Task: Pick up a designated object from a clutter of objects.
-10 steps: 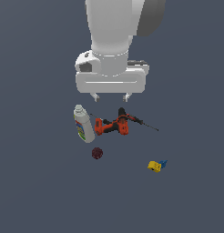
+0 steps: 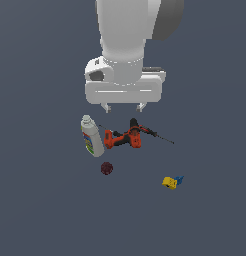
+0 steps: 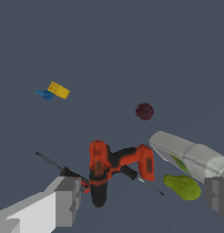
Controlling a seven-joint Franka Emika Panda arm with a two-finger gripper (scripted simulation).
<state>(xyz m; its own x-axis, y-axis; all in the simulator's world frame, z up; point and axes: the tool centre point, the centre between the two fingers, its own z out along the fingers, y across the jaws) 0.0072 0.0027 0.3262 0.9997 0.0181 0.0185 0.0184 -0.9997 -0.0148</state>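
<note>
Jaws spread wide and empty: my gripper (image 2: 124, 107) hangs above the clutter. Beneath it I see the screwdriver (image 2: 156, 134), its black-and-red handle against the orange-red drill (image 2: 122, 138), shaft pointing to the exterior view's right. White bottle (image 2: 91, 136) lies just beside the drill; its green-and-blue label is unreadable.

The slim black-and-red-handled screwdriver (image 2: 154, 133) is seen lying flat, tucked against the orange-red power drill (image 2: 122, 138) amid clutter.
</note>
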